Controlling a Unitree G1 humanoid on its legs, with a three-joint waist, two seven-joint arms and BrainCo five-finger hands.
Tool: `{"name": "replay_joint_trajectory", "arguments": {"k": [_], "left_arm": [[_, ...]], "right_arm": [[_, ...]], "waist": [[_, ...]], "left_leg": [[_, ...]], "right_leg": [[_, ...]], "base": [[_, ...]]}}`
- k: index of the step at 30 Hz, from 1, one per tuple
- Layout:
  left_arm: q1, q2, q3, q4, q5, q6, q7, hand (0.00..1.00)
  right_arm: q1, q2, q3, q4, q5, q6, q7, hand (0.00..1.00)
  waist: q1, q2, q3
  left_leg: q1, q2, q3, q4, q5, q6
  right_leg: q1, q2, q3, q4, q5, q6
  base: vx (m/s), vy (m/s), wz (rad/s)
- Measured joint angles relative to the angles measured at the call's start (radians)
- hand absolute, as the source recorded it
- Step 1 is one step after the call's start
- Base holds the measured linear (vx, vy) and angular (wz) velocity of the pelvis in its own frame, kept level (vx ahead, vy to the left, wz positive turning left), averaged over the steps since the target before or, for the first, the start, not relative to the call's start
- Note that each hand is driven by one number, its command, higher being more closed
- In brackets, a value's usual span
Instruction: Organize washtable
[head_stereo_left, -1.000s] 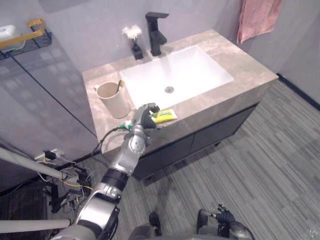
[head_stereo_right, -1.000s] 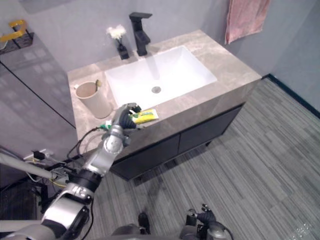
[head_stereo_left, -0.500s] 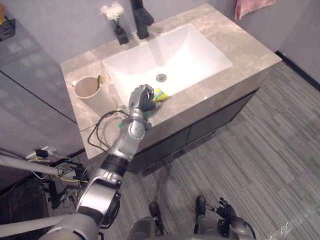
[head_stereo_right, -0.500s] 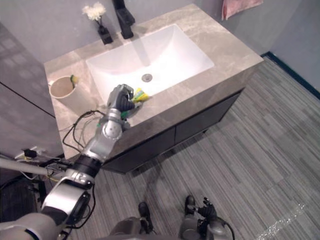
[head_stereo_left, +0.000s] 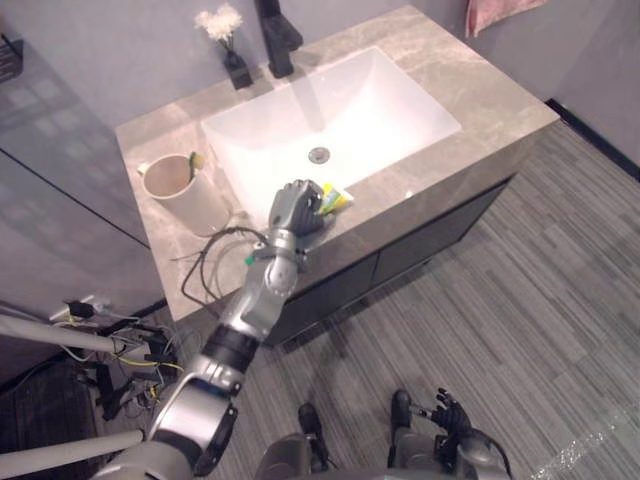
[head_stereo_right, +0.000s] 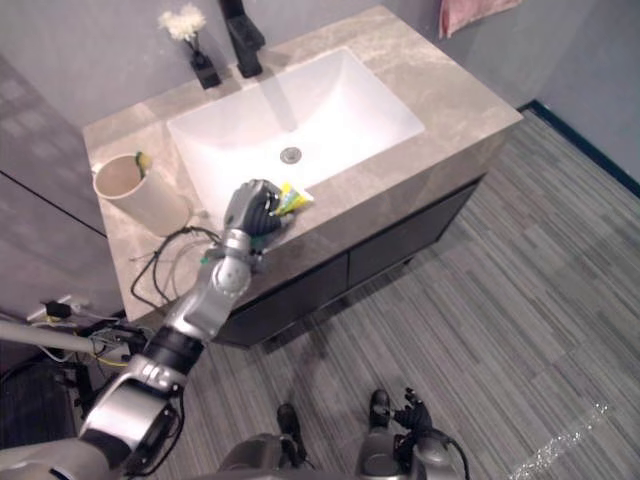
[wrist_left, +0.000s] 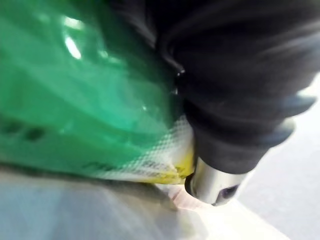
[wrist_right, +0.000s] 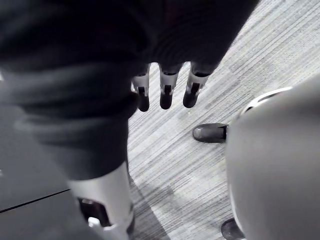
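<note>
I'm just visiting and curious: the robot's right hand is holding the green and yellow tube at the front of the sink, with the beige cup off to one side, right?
Not quite: it is the left hand that grips the green and yellow tube, as the left eye view shows. The tube is indeed at the front of the sink, with the beige cup off to one side.

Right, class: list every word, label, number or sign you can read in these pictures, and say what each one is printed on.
Green and yellow plastic tube, gripped in the left hand: dark print along its side, too blurred to read.
Beige round cup: no lettering seen.
Black metal tap, white rectangular basin, grey stone counter: no lettering or signs seen.
So nothing here can be quoted.
</note>
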Motion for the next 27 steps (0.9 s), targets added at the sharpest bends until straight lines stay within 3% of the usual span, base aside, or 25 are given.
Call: {"name": "replay_joint_trajectory", "arguments": {"k": [8, 11, 16, 21, 27], "left_arm": [[0.161, -0.026, -0.016, -0.242, -0.296, -0.066, -0.062, 1.0], [0.168, -0.029, -0.014, -0.325, -0.386, -0.075, -0.067, 1.0], [0.166, -0.067, -0.008, -0.471, -0.59, -0.135, -0.088, 1.0], [0.164, -0.07, 0.008, -0.516, -0.702, -0.153, -0.088, 1.0], [0.165, -0.07, 0.108, -0.561, -0.739, -0.168, -0.078, 1.0]], "right_arm": [[0.011, -0.02, 0.019, 0.005, -0.001, 0.015, 0.005, 0.0], [0.011, -0.027, 0.021, 0.017, -0.001, 0.017, 0.013, 0.0], [0.013, -0.037, 0.02, 0.045, -0.002, 0.02, 0.023, 0.0], [0.014, -0.038, 0.02, 0.06, -0.002, 0.023, 0.023, 0.0], [0.02, -0.035, 0.021, 0.077, -0.002, 0.024, 0.024, 0.0]], "waist": [[0.03, 0.024, -0.007], [0.034, 0.037, -0.016], [0.041, 0.067, -0.049], [0.052, 0.066, -0.059], [0.053, 0.061, -0.086]], "left_leg": [[0.051, -0.002, -0.031, -0.012, 0.001, 0.0], [0.06, -0.006, -0.048, -0.016, 0.001, 0.001], [0.079, -0.021, -0.071, -0.019, 0.002, 0.002], [0.088, -0.02, -0.081, -0.019, 0.004, 0.004], [0.109, -0.027, -0.083, -0.055, 0.026, 0.007]], "right_leg": [[0.048, -0.001, -0.028, 0.026, -0.031, 0.005], [0.059, -0.005, -0.035, 0.04, -0.039, 0.021], [0.093, -0.019, -0.056, 0.04, -0.045, 0.032], [0.106, -0.018, -0.064, 0.041, -0.046, 0.033], [0.112, -0.021, -0.067, 0.042, -0.045, 0.035]], "base": [[-0.02, -0.004, 0.09], [-0.02, 0.0, 0.17], [0.02, 0.014, 0.15], [-0.03, -0.003, 0.04], [-0.03, -0.001, 0.02]]}}
